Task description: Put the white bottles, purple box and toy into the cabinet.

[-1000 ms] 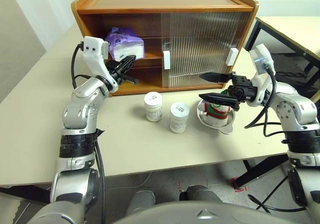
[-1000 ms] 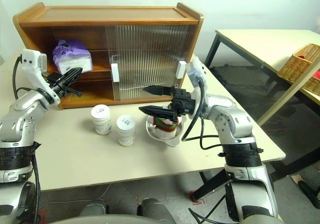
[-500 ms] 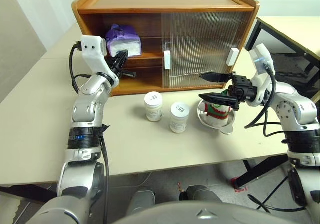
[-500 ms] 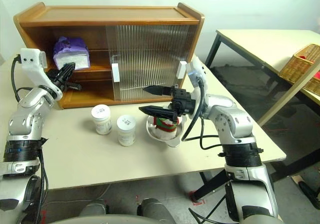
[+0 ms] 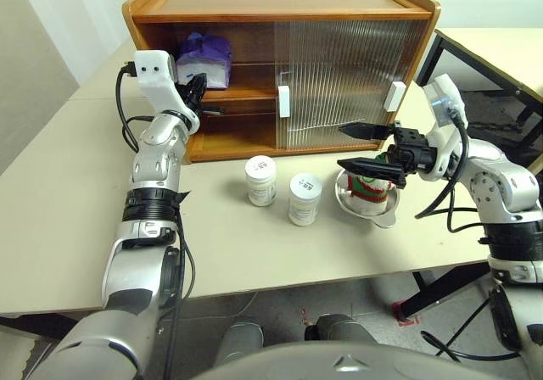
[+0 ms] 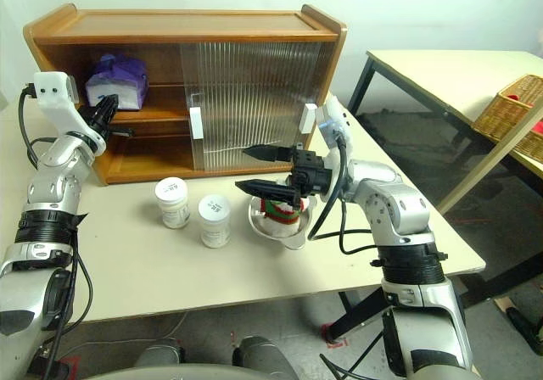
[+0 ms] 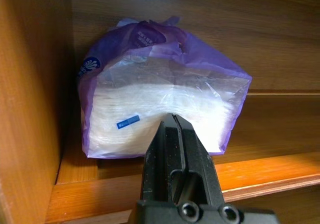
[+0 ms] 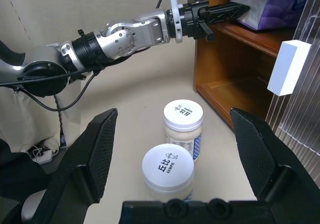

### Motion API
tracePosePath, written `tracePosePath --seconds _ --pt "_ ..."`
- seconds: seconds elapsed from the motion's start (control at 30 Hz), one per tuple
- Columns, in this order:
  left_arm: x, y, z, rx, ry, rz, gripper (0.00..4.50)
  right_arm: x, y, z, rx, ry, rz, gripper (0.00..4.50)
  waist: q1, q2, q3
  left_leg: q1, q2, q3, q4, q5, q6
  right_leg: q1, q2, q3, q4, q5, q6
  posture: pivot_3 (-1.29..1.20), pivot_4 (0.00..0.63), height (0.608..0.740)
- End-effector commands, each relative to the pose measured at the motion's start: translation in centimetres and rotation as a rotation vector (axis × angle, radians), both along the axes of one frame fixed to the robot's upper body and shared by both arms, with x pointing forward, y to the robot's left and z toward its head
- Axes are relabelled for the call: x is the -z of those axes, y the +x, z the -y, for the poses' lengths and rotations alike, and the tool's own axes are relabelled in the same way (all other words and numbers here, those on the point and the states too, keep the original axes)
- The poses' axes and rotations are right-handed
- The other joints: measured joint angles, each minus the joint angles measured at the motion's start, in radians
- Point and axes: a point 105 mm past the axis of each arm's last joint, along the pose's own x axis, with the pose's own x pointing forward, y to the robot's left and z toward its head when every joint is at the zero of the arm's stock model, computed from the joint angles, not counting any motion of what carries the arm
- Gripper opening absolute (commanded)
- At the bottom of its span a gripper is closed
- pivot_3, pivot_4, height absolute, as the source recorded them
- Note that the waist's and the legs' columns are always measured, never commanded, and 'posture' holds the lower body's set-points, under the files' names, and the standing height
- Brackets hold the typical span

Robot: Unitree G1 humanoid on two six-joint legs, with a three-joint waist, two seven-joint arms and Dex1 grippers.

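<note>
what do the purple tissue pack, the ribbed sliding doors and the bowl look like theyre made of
Purple tissue pack: thin glossy plastic film, crinkled, with white tissue showing through.
Ribbed sliding doors: translucent fluted plastic or glass; the shelves blur behind them.
Bowl: shiny metal, probably steel, with a bright reflective rim.

left tool (image 7: 172, 121) closed, arm extended | right tool (image 5: 361, 147) spread wide

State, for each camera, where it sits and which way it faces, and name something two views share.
Head eyes: look forward and down at the cabinet; both arms show.
Left wrist: looks along the shut left gripper, pressed against the purple box on the shelf.
Right wrist: looks between the open right gripper fingers at the white bottles.
Shared: the purple box.
</note>
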Motion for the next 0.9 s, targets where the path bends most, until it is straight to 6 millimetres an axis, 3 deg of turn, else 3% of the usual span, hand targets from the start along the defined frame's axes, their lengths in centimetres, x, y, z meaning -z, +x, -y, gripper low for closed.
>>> tracePosePath --seconds 0.03,0.17,0.27,0.47,0.63,0.9 --pt "-1.0 -0.7 2.1 0.141 -0.026 0.036 0.02 -0.1 -0.1 0.2 0.006 -0.007 0.01 4.5 0.0 0.0 0.0 0.0 0.0 0.0 0.0 0.0 0.0 0.0 0.0 0.0 0.0 0.0 0.0 -0.08 0.0 0.74" --pt "-1.7 -2.7 3.2 0.279 -0.022 0.067 0.02 0.0 -0.1 0.2 0.006 -0.007 0.007 4.5 -0.006 0.0 0.0 -0.001 -0.001 0.001 0.0 0.0 -0.001 0.0 0.0 0.0 0.0 0.0 0.0 -0.07 0.0 0.74" --pt "-2.2 -4.1 3.2 0.333 -0.02 0.082 0.63 0.0 0.0 0.2 0.005 -0.009 0.006 4.5 -0.01 0.0 0.0 -0.001 -0.001 0.001 -0.001 -0.001 -0.001 0.0 0.0 0.0 -0.001 -0.001 0.0 -0.06 0.0 0.74" --pt "-2.1 -7.3 2.9 0.457 0.041 0.065 2.69 -0.1 0.3 0.1 -0.003 -0.011 0.006 4.5 -0.013 0.0 0.0 0.0 0.0 0.001 -0.002 -0.001 -0.001 0.0 0.0 0.0 -0.001 -0.001 0.0 -0.04 0.0 0.74" --pt "0.4 -9.4 1.4 0.491 0.152 -0.012 4.46 -0.2 0.4 0.0 -0.012 -0.014 0.006 4.5 -0.009 0.0 0.0 0.0 0.0 0.001 -0.001 -0.001 -0.002 -0.001 0.0 0.0 -0.001 -0.001 -0.001 -0.03 0.0 0.74" --pt "5.5 -13.6 0.2 0.647 0.148 -0.202 4.46 -0.3 0.4 -0.1 -0.022 -0.02 0.008 4.5 -0.006 0.001 0.0 -0.003 0.001 -0.005 -0.003 -0.006 -0.011 -0.009 -0.001 0.004 0.0 -0.003 -0.005 -0.02 0.0 0.74"
